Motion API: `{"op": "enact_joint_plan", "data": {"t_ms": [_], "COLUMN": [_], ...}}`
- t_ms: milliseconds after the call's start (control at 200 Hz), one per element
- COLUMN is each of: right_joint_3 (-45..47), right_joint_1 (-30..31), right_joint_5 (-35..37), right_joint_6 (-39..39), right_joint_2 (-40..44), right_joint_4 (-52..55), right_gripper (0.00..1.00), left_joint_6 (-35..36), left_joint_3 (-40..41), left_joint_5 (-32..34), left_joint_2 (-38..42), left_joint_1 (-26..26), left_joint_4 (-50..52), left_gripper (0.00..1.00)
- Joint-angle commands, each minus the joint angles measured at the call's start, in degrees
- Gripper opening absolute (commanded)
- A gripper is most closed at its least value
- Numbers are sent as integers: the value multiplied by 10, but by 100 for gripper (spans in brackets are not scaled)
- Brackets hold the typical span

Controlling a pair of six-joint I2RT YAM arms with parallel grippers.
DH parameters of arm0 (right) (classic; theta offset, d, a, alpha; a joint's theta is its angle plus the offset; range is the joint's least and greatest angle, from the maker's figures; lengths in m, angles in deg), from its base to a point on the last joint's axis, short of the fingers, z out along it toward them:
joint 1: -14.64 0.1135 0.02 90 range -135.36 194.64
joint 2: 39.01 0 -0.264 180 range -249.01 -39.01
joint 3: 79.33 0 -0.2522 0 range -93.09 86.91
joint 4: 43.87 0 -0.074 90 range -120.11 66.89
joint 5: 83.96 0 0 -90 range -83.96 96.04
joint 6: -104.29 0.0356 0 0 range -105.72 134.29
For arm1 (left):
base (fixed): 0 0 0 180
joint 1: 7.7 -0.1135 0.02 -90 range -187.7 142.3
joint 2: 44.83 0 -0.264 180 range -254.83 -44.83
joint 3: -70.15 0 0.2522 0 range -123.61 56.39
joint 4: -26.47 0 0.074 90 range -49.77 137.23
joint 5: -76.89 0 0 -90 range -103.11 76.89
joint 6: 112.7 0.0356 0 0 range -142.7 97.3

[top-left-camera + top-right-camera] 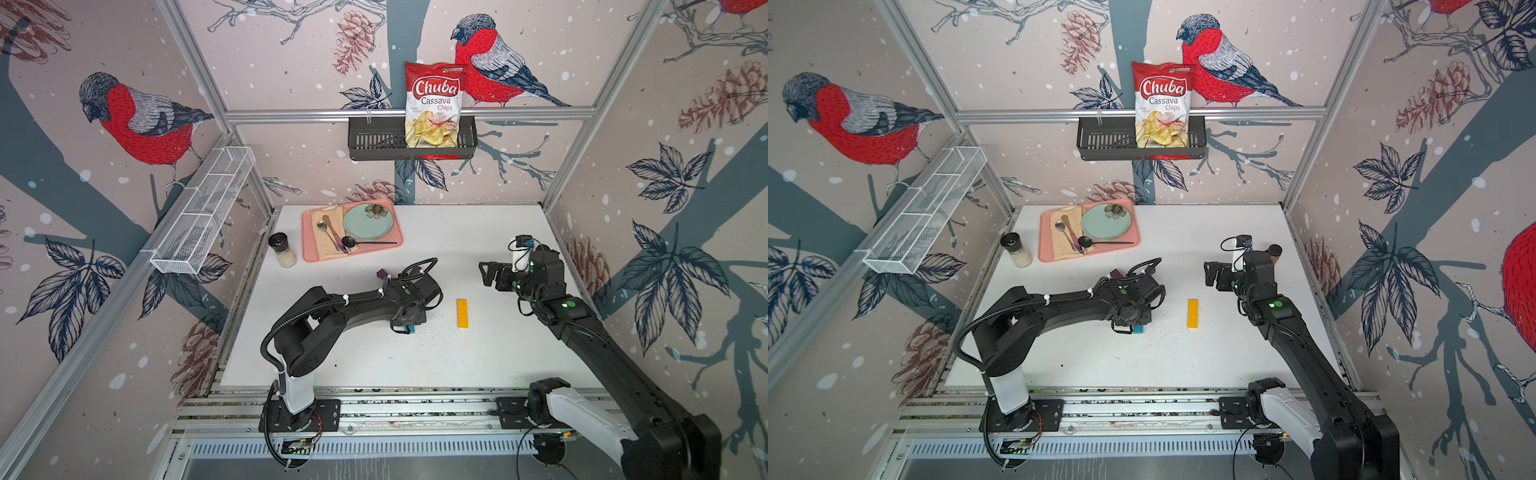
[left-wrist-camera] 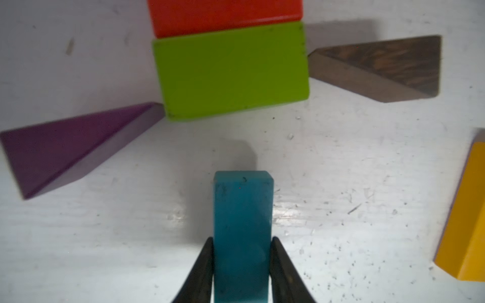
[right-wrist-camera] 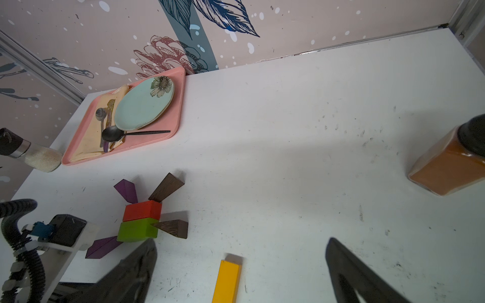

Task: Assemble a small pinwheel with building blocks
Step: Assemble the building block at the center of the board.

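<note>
- Just below centre in both top views, mostly hidden under the left arm, lies the unfinished pinwheel.
- Our left gripper is clamped on the blue bar, a gap short of the green block.
- We judge the bar must meet the green face squarely, without nudging the purple wedge or brown wedge.
- Our right gripper hangs spread wide, empty, near the yellow bar.
- The white table is scuffed and gritty; bird-patterned walls enclose it.
</note>
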Motion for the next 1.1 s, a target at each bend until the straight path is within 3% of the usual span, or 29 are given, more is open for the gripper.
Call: {"op": "enact_joint_plan", "data": {"t_ms": [0,1091], "right_joint_3": [-2,-2], "right_joint_1": [-2,-7], "right_joint_5": [-11,-39], "right_joint_6": [4,5], "right_joint_2": [-1,-5], "right_joint_4": [-5,-8], "right_gripper": [99,100], "left_joint_6": [-8,-49], "left_joint_3": [-14,-34], "left_joint_5": [-11,16], "left_joint_2": [-7,-33], "left_joint_1": [-3,-23], "left_joint_4": [12,27], "left_gripper": [29,28]}}
